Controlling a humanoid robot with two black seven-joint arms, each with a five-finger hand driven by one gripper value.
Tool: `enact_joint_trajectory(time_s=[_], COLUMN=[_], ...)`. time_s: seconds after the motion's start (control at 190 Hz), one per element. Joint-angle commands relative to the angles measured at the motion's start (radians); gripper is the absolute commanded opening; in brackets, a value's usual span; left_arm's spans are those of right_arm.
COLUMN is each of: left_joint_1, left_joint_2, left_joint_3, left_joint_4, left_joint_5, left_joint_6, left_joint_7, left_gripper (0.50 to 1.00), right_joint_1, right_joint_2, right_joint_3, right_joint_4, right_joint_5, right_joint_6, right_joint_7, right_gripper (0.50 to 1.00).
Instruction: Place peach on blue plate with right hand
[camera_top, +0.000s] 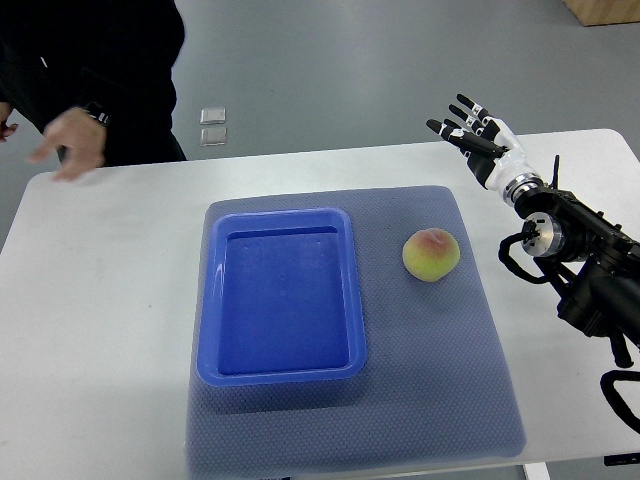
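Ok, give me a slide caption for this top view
Right hand open above the table's far edge, peach on the mat beside the empty blue plate.

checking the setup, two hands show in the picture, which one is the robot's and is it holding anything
The black and white robot hand at the upper right, fingers spread, holding nothing. The other is a person's hand at the table's upper left corner.

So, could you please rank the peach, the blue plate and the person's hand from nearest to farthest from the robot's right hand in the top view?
From the right hand, raised open at upper right:
1. Peach, on the mat just below-left of it.
2. Blue plate, mid-mat, left of the peach.
3. Person's hand, at the table's far-left corner.
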Motion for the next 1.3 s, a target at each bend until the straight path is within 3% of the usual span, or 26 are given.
enact_joint_trajectory(time_s=[0.0, 0.775, 0.902, 1.102, 1.297], left_joint_1=[0.0, 0.0, -0.002, 0.0, -0.002], left_joint_2=[0.0, 0.0, 0.0, 0.0, 0.0], left_joint_3=[-0.001, 0.002, 0.002, 0.003, 0.003], left_joint_4=[0.0, 0.0, 0.0, 0.0, 0.0], left_joint_5=[-0.001, -0.006, -0.006, -0.004, -0.004], left_joint_6=[0.0, 0.001, 0.004, 0.004, 0.004], left_joint_7=[0.0, 0.002, 0.002, 0.002, 0.002], left_gripper=[1.0, 1.0, 1.0, 1.0, 1.0], right_joint_1=[0.0, 0.008, 0.026, 0.052, 0.115], right_joint_2=[0.0, -0.017, -0.055, -0.1, -0.166], right_joint_3=[0.0, -0.02, -0.052, -0.135, -0.275], right_joint_4=[0.0, 0.005, 0.006, 0.012, 0.017], right_joint_5=[0.0, -0.017, -0.026, -0.034, -0.129], right_joint_6=[0.0, 0.023, 0.075, 0.098, 0.179], right_joint_7=[0.0, -0.003, -0.005, -0.003, 0.012], right_gripper=[0.93, 0.93, 0.93, 0.93, 0.93])
